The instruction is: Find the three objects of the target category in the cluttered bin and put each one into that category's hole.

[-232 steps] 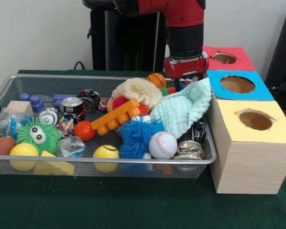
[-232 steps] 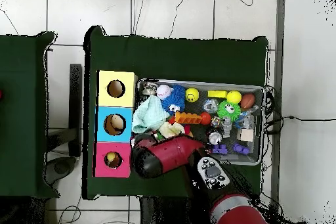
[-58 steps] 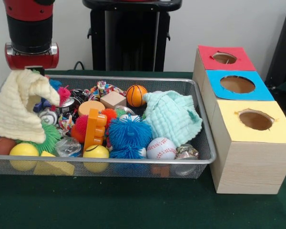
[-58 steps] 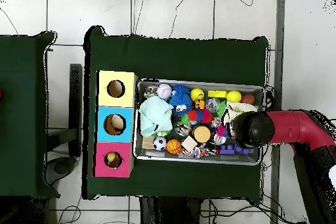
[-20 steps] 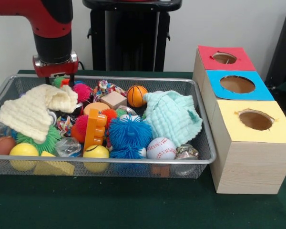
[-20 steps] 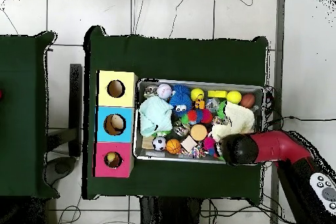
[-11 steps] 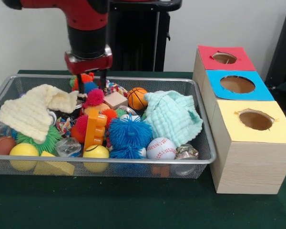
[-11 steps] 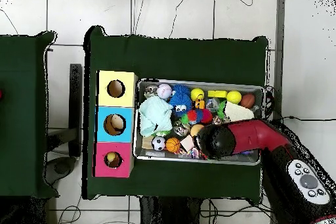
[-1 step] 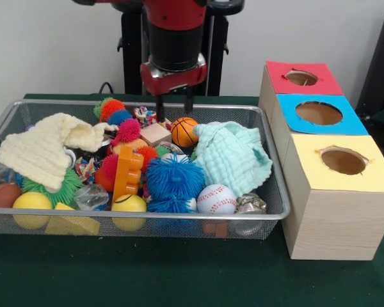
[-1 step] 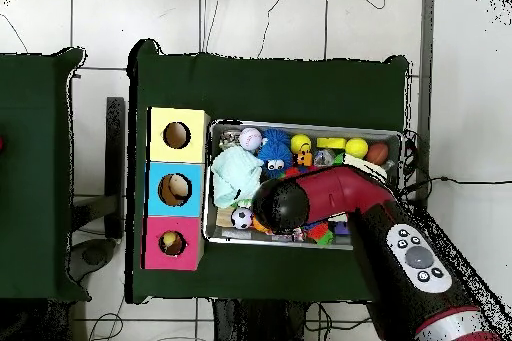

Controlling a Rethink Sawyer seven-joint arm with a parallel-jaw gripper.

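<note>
Green-covered tabletop (image 9: 179,275) against white wall; hand (image 9: 174,107) spread, empty, just above small basketball (image 9: 184,131) in cluttered wire bin (image 9: 269,211); much hidden under mint cloth (image 9: 233,157), cream cloth (image 9: 41,150).

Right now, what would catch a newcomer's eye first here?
The red and black arm comes down at the bin's far side, its gripper open just above a small basketball. The wire bin brims with bright toys and two cloths. Beside it stands a row of red, blue and yellow boxes, each with a round hole.
</note>
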